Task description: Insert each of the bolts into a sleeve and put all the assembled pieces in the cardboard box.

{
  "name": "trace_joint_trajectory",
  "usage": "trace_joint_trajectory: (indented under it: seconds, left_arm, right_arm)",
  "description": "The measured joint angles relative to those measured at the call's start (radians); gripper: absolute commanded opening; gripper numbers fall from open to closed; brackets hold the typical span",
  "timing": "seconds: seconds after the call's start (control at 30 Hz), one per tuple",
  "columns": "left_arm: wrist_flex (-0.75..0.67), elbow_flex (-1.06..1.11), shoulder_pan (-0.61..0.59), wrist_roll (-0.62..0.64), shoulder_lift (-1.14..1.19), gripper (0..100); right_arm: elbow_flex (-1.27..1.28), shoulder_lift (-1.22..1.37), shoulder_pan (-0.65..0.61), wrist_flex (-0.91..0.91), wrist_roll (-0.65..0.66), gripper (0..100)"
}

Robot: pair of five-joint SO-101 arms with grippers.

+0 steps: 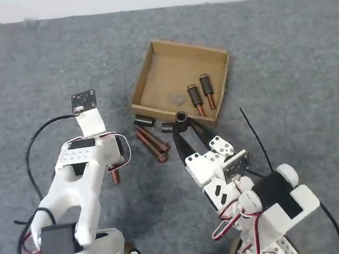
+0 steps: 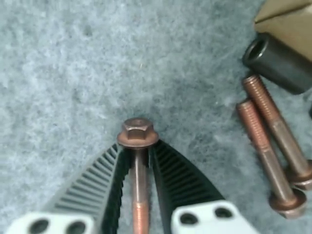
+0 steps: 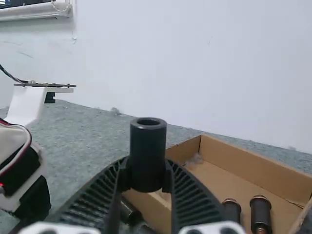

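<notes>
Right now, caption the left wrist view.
Left gripper clamps a copper-coloured hex-head bolt over grey carpet, beside two loose bolts and a black cylindrical sleeve.

white arms [image 1: 78, 185], blk servos [image 1: 59, 242]

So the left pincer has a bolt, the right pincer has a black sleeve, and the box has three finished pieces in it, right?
Not quite. The cardboard box has two finished pieces in it, not three; the high view shows this. The rest is right: the left pincer grips a bolt, and the right pincer grips a black sleeve.
</notes>
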Motion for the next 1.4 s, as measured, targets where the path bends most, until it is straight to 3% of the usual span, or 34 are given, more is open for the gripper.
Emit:
trace_joint_trajectory:
  seconds: [0.37,0.57,0.93,1.27,1.4]
  left_arm:
    - [-0.087,-0.029,0.044,-0.003,0.0,1]
    - [-0.098,-0.127,0.069,-0.003,-0.11,1]
    - [-0.104,-0.153,0.279,-0.006,-0.351,1]
    - [-0.416,0.041,0.371,-0.006,-0.563,1]
    - [-0.445,0.103,0.408,-0.006,-0.655,1]
  right_arm:
    - [0.0,0.0,0.0,0.0,0.0,0.6]
    - [0.0,0.0,-0.034,0.049,0.0,0.6]
    - [0.0,0.0,-0.083,0.054,0.0,0.6]
    - [0.0,0.0,-0.083,0.054,0.0,0.6]
    - [0.0,0.0,-0.083,0.054,0.0,0.6]
